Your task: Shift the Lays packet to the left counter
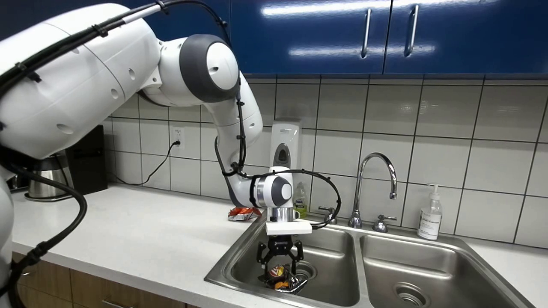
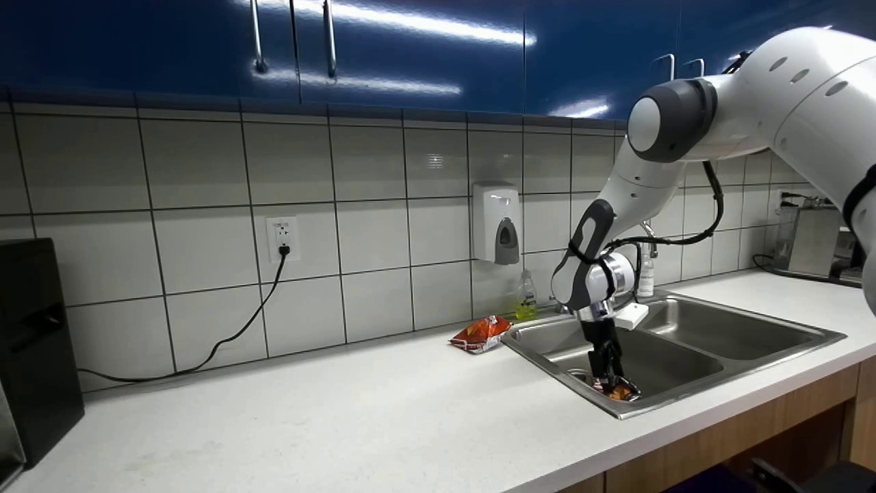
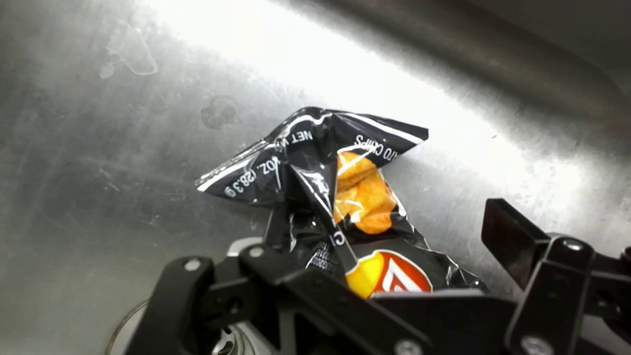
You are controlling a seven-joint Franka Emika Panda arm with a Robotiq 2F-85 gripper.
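In the wrist view the gripper (image 3: 387, 224) is nearest, its pincer parted: hard-edged black fingers (image 3: 512, 241) stand well apart, with the Lays packet (image 3: 365, 197) between them on the floor of a steel basin (image 3: 74, 207). The finger toward nine o'clock overlaps the packet's side; whether they touch, I cannot tell.

The packet's long axis runs from eleven o'clock, where the crimped end flares, to five, where the gripper hides the rest. That end spreads into two pointed corners, at nine and two o'clock. Glossy black film, creased and pinched in, carries orange chips, a rounded red-and-yellow logo and white lettering, upside down here. The metal around it is dull and water-spotted, with a drain (image 3: 227, 340) at seven o'clock.

In an exterior view the packet lies in the nine-o'clock basin of the double sink (image 1: 358, 261), just beside that drain. A smooth white counter (image 1: 128, 231) stretches toward nine. Farther back, a crinkled red packet (image 1: 244, 213) sits at eleven o'clock from the gripper, an arched chrome faucet (image 1: 358, 194) at two. Behind are pale square tiles (image 1: 338, 149) and, above, shiny blue cabinets (image 1: 308, 30).
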